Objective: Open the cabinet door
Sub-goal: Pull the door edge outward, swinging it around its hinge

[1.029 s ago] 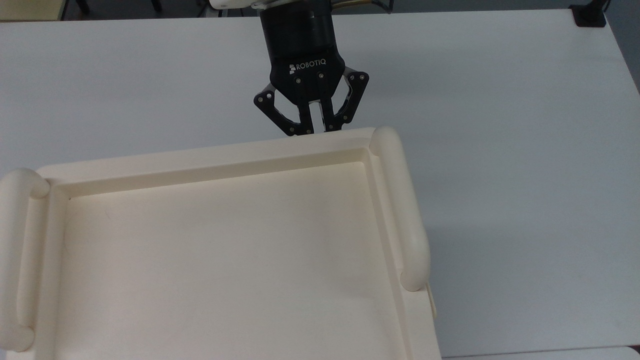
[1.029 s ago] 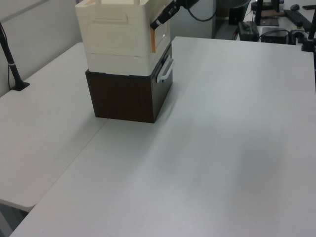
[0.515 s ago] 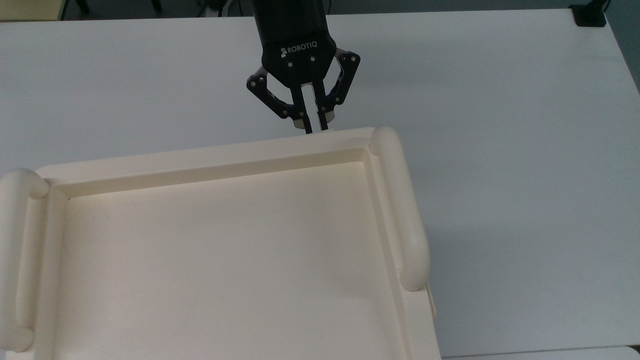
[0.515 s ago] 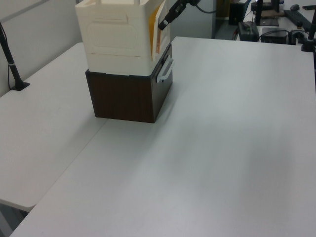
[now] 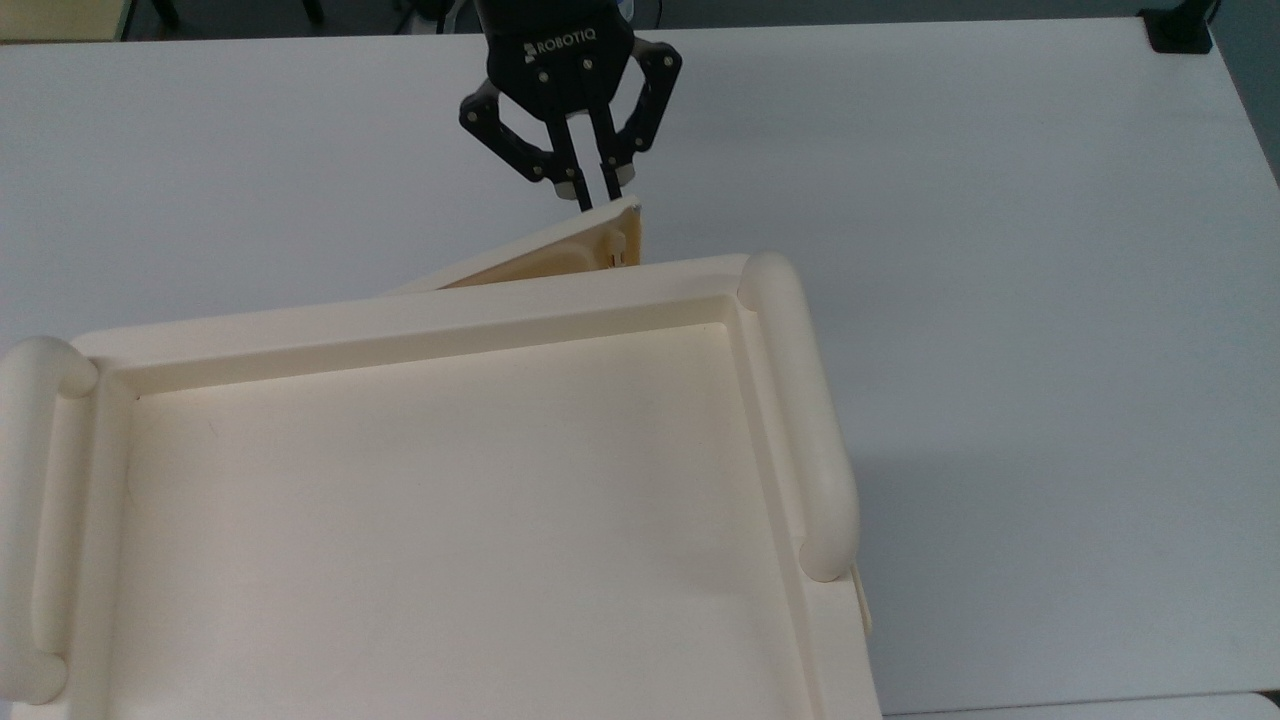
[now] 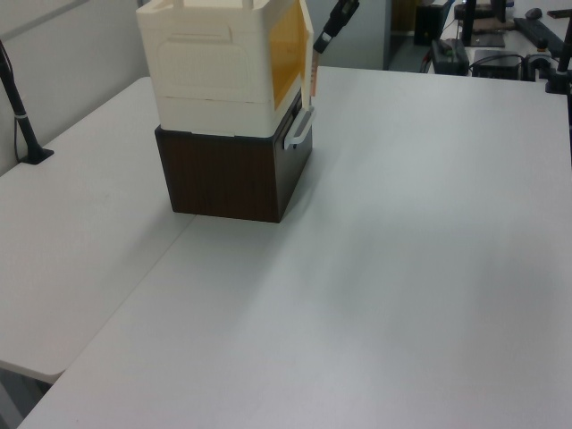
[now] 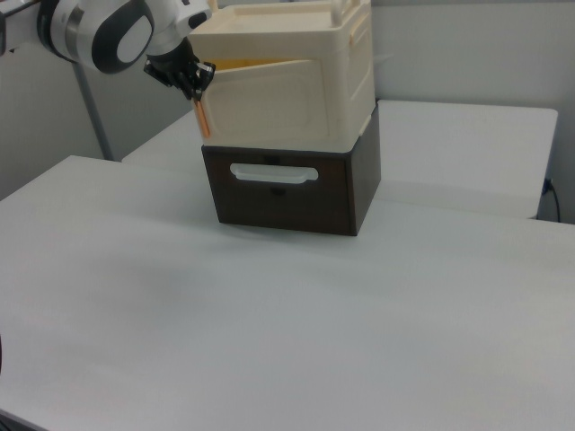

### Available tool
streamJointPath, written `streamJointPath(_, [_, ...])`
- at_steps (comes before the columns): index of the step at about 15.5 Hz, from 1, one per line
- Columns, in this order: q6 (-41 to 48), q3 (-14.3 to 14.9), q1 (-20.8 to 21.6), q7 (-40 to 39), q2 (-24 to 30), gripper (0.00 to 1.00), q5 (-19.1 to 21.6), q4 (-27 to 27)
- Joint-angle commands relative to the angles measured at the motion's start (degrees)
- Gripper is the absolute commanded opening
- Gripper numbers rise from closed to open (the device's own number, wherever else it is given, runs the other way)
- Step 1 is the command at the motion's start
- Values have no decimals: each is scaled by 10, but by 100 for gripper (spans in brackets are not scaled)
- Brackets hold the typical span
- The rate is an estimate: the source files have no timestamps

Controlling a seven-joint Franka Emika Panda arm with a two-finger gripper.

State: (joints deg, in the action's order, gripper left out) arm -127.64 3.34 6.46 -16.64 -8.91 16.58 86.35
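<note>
In the top view the gripper (image 5: 592, 192) pinches the handle near the free edge of the cabinet door (image 5: 545, 256), which stands ajar from the cream cabinet (image 5: 420, 320); in the left view the door (image 6: 307, 54) angles outward above the brown drawer box (image 6: 228, 170); in the right view the door (image 7: 260, 94) hinges at its far side; pulling best follows the door's arc, grip kept firm

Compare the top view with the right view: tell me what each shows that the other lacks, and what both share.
Top view alone: the cabinet's recessed top with its rounded side rails, and the ROBOTIQ marking.
Right view alone: the dark brown drawer unit under the cream cabinet, with its white handle, and the arm's wrist.
Both: the gripper shut on the handle near the free edge of the cabinet door, which is swung partly open, on the white table.
</note>
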Motion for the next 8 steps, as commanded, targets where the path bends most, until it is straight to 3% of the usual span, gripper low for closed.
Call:
streamJointPath(1, [60, 7, -59, -50, 6, 15, -12, 28])
streamJointPath(8, [145, 15, -122, -124, 22, 19, -12, 27])
